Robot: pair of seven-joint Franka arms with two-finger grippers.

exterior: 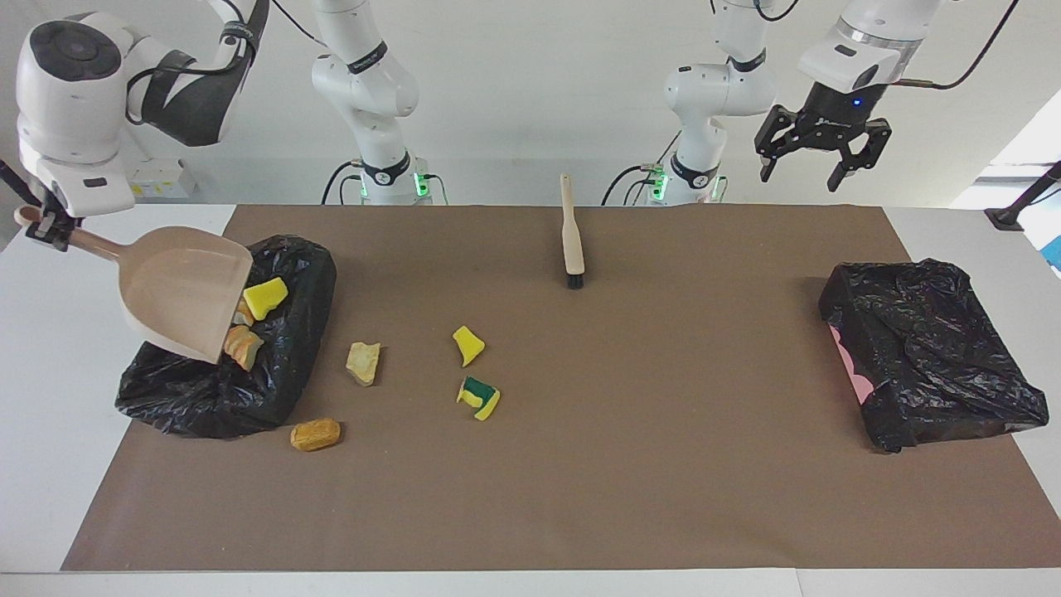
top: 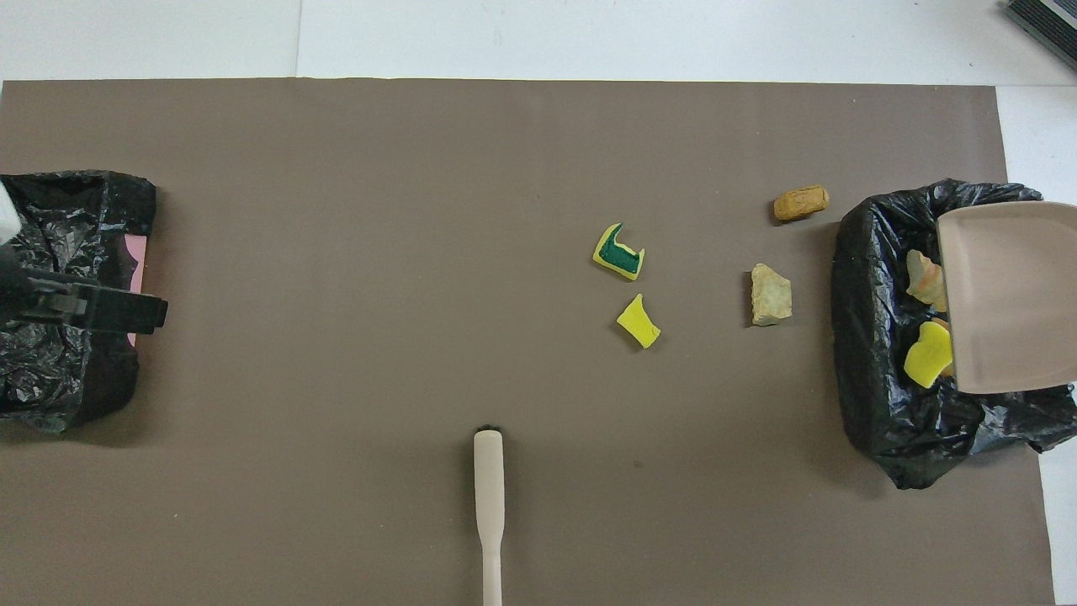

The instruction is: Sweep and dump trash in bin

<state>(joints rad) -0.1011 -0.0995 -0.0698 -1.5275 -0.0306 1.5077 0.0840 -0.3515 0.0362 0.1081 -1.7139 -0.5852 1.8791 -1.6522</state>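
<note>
Facing view — right hand (exterior: 46, 222) grips dustpan (exterior: 186, 290); left hand (exterior: 822, 159) open — no legible writing.

A white table (exterior: 50, 464) carries a brown mat (exterior: 663, 464). A plain white wall (exterior: 530, 91) rises at the robots' end, with bright daylight at the left arm's end.
</note>
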